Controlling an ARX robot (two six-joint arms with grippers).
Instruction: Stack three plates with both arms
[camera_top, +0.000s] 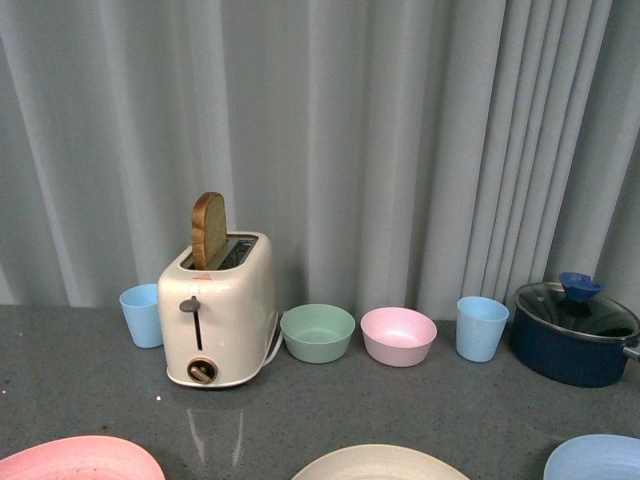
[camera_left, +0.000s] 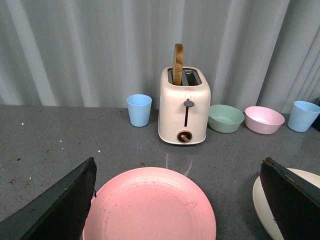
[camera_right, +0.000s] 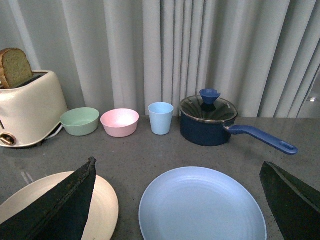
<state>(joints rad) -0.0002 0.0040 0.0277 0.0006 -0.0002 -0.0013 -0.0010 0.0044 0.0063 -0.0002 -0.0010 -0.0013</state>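
Note:
Three plates lie apart along the table's near edge: the pink plate (camera_top: 80, 460) at the left, the cream plate (camera_top: 380, 464) in the middle, the light blue plate (camera_top: 596, 458) at the right. Neither gripper shows in the front view. My left gripper (camera_left: 177, 200) is open and empty above the pink plate (camera_left: 150, 205), with the cream plate (camera_left: 262, 205) beside one finger. My right gripper (camera_right: 177, 200) is open and empty above the light blue plate (camera_right: 200, 205), with the cream plate (camera_right: 102, 202) partly behind one finger.
A cream toaster (camera_top: 218, 318) with a bread slice stands at the back. A blue cup (camera_top: 141, 314), a green bowl (camera_top: 318, 332), a pink bowl (camera_top: 398, 335), another blue cup (camera_top: 481, 327) and a dark blue lidded pot (camera_top: 574, 332) line the curtain.

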